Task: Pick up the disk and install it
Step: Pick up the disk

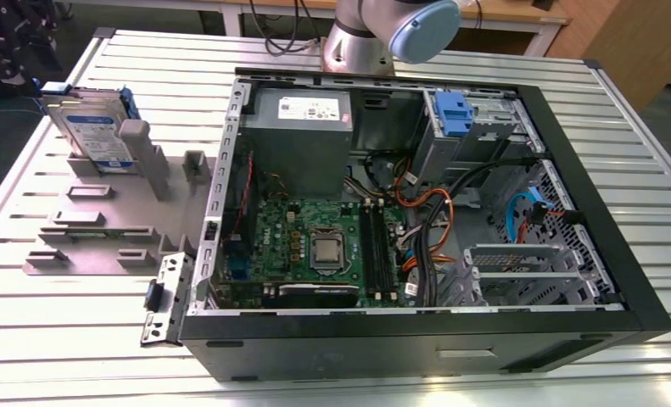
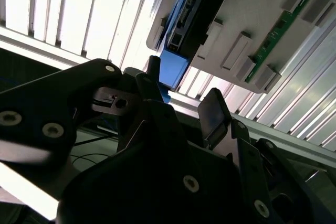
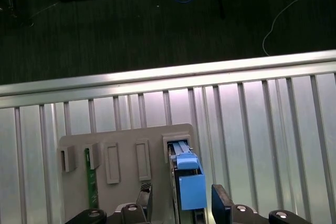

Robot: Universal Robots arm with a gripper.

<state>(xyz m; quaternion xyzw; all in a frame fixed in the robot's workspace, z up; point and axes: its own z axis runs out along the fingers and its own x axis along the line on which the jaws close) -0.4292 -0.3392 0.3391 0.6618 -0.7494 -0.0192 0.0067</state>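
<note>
Pick-up step, nothing grasped yet: the claw [image 3: 184, 195] hangs open with a finger on either side of the disk [image 1: 91, 127], which stands on edge in the grey rack [image 1: 97, 225] on the table [image 1: 75, 356], and a grip likely needs both pads square on its blue carrier.

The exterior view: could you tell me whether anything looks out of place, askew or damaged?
Nothing stands out. The disk stands on edge in the grey holder, and the open computer case lies flat on the slatted table; no spill or damage shows.
</note>
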